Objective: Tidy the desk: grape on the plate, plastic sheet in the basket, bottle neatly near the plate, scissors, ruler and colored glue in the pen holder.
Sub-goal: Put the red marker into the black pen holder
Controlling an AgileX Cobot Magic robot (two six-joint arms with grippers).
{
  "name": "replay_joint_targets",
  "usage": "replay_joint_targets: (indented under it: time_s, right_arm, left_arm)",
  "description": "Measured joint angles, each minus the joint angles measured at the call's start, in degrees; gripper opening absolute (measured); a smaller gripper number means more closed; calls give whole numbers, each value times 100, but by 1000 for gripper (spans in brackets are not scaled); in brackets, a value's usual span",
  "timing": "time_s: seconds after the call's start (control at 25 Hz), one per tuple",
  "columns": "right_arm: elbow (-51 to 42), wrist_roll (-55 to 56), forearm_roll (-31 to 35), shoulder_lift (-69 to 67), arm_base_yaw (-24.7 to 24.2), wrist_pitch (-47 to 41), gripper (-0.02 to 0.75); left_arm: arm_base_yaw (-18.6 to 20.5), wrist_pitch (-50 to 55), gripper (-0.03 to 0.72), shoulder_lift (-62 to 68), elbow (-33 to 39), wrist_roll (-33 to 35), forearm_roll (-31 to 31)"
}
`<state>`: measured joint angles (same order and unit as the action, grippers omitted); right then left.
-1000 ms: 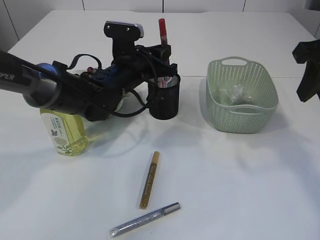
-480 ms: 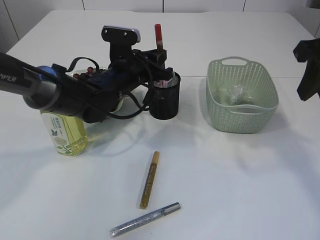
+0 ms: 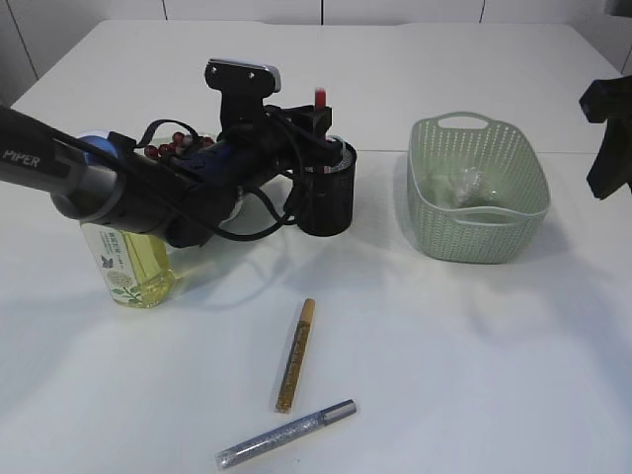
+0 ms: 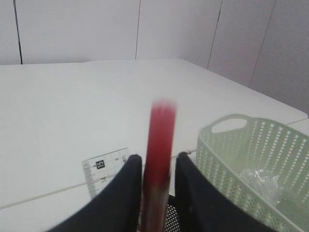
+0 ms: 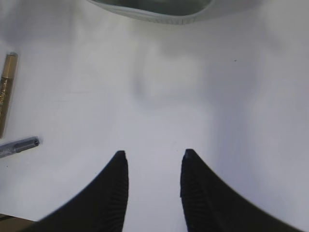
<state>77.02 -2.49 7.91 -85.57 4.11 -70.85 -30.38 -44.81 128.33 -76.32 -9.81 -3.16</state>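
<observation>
Progress we judge partial: our left gripper (image 4: 155, 166) releases the red glue pen (image 4: 158, 145) into the pen holder (image 3: 327, 200), right gripper (image 5: 153, 157) apart and empty, gold glue pen (image 3: 295, 355) and silver glue pen (image 3: 284, 434) left on the counter (image 3: 444, 346).

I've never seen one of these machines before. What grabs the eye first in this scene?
The big black left arm stretches across the white table, and its gripper has a red glue stick between its fingers, above a black mesh pen holder. To the right stands a pale green basket with crumpled plastic inside. Near the front edge lie gold and silver glitter pens.
</observation>
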Motion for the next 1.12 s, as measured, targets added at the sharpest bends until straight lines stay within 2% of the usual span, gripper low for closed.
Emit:
replay_joint_targets:
  time_s: [0.2, 0.6, 1.12]
  right_arm:
    - [0, 0, 0, 0, 0, 0, 304]
    - [0, 0, 0, 0, 0, 0, 304]
    - [0, 0, 0, 0, 0, 0, 305]
  left_arm:
    - [0, 0, 247, 0, 0, 0, -110]
    - [0, 64, 259, -74, 0, 0, -122]
    - [0, 2259, 260, -1498, 0, -10, -152]
